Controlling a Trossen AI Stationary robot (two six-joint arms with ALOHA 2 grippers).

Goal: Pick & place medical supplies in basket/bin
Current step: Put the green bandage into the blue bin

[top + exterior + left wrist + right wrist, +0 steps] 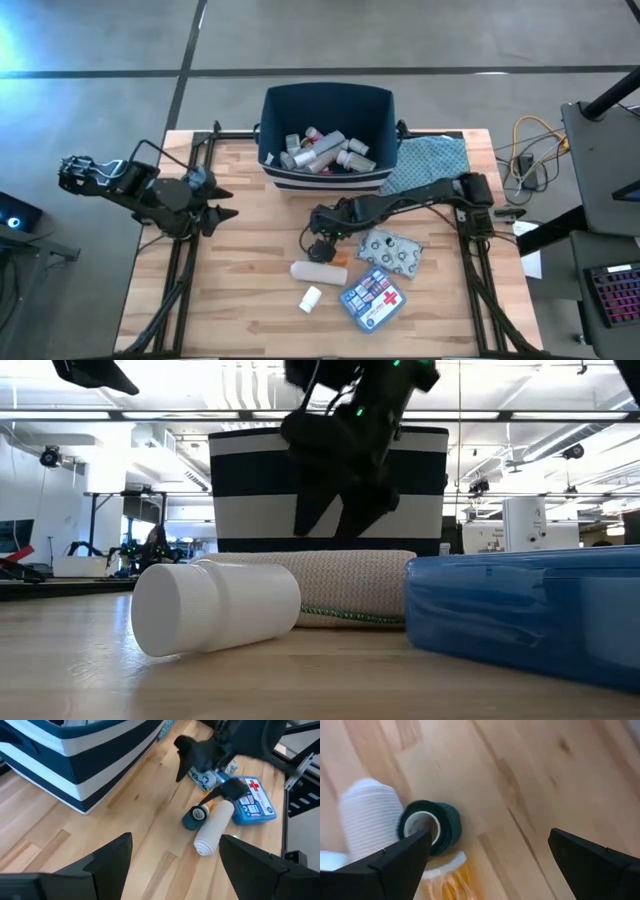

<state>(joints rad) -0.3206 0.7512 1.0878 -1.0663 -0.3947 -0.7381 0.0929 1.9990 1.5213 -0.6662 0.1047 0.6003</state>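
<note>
Now the right end effector, spread wide, hovers above the bandage roll lying crosswise.

Overhead and table-level cameras share the bin, perhaps closest low.

Navy bin with white stripes low on its walls, sitting on a light wood counter. Beside the bin there's a blue-grey patterned cloth. In front of the bin: dark green tape roll, beige bandage roll, white bottle, grey-blue patterned soft packet, and a blue pouch with a red cross.
</note>
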